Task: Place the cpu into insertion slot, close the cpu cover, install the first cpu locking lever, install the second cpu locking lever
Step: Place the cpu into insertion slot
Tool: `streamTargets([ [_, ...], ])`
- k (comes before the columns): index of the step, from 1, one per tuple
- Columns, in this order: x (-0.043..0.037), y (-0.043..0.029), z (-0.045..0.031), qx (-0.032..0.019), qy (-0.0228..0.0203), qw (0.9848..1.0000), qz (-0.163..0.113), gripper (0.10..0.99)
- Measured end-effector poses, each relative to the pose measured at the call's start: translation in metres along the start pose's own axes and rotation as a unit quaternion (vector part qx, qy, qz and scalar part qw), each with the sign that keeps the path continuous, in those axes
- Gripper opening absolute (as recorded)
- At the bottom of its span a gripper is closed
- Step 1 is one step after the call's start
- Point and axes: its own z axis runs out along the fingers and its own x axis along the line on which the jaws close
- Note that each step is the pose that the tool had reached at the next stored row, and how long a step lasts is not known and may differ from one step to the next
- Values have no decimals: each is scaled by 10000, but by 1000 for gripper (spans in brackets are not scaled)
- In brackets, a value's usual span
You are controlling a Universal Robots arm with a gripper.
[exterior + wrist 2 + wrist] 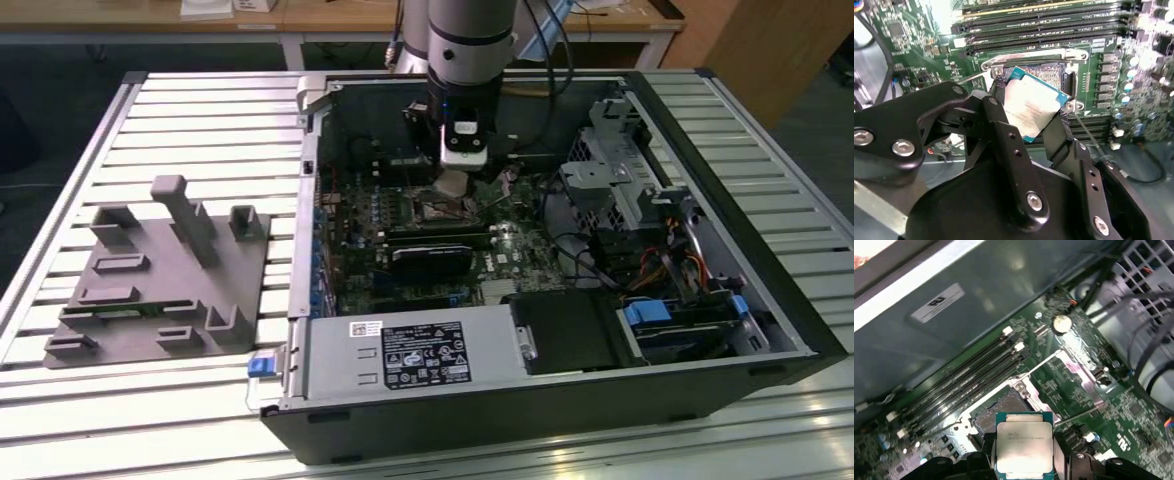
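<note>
Over 1 insertion slot, 1 cpu, clamped in gripper

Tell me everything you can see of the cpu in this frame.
The cpu is a flat square chip with a silvery-grey metal face bearing faint print and a thin teal-green border. The gripper clamps it by two opposite edges between black fingers. It hangs tilted over the open slot and is not seated in it. Nothing else visibly touches it.
</note>
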Motion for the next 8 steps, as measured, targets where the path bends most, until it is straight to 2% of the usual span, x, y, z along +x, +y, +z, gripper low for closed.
streamTargets([
  [4,0,0,6,-4,-31,9994,359,541],
  [8,0,-1,12,-9,-63,9974,717,541],
])
